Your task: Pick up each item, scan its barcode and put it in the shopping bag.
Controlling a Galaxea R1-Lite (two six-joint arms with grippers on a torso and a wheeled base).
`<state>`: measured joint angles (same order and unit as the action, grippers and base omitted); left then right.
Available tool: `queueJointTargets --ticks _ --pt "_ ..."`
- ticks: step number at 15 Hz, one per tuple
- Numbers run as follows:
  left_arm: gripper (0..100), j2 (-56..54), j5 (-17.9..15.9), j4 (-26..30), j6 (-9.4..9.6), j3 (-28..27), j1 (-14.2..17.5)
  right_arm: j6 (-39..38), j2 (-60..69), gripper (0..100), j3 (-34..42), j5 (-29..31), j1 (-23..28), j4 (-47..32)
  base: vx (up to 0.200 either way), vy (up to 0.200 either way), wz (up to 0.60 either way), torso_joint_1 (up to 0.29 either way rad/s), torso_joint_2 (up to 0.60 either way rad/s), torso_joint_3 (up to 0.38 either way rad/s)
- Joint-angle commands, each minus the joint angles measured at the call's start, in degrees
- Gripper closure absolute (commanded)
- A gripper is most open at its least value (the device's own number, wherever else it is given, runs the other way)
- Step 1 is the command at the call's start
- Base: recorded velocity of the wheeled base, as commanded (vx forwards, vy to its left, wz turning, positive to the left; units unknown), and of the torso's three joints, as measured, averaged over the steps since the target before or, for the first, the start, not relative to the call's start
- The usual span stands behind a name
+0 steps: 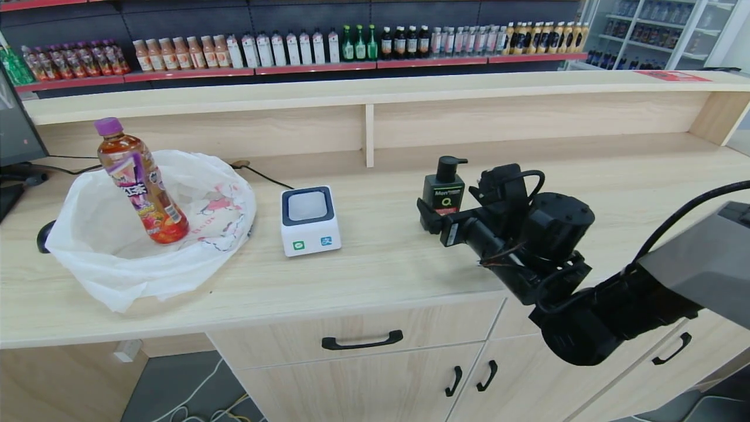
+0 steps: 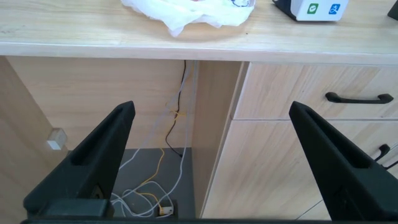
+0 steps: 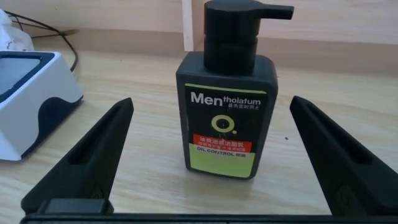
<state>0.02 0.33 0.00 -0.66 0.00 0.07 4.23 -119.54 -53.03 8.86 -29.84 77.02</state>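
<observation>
The pump bottle is standing upright on the tabletop, to the right of the white scanner. It is a dark, flat-sided bottle with a black pump head, and its label is showing a green lower band under a thin red stripe. The right gripper is sitting level with it, its fingers spread wide on either side and not touching it. The shopping bag is lying open at the left, with an amber drink bottle leaning inside. The left gripper is hanging just in front of and slightly above the tabletop edge, facing the cabinet front, fingers spread apart.
</observation>
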Motion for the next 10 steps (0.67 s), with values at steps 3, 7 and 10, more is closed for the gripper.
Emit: queueJointTargets --ticks 3,7,10 --pt "0 -0.02 0.02 0.0 -0.04 0.0 0.01 -0.1 -2.54 0 -6.03 0.01 0.05 -4.33 0.0 0.0 0.0 0.0 0.0 0.0" --pt "0 -0.02 0.02 0.0 -0.04 0.0 0.01 -2.3 -1.57 0 -8.76 -0.07 2.07 -7.32 0.0 0.0 0.0 0.0 0.0 0.0" --pt "0 -0.02 0.02 0.0 -0.04 0.0 0.01 -2.38 -1.75 0 -9.9 0.1 1.54 -9.17 0.0 0.0 0.0 0.0 0.0 0.0"
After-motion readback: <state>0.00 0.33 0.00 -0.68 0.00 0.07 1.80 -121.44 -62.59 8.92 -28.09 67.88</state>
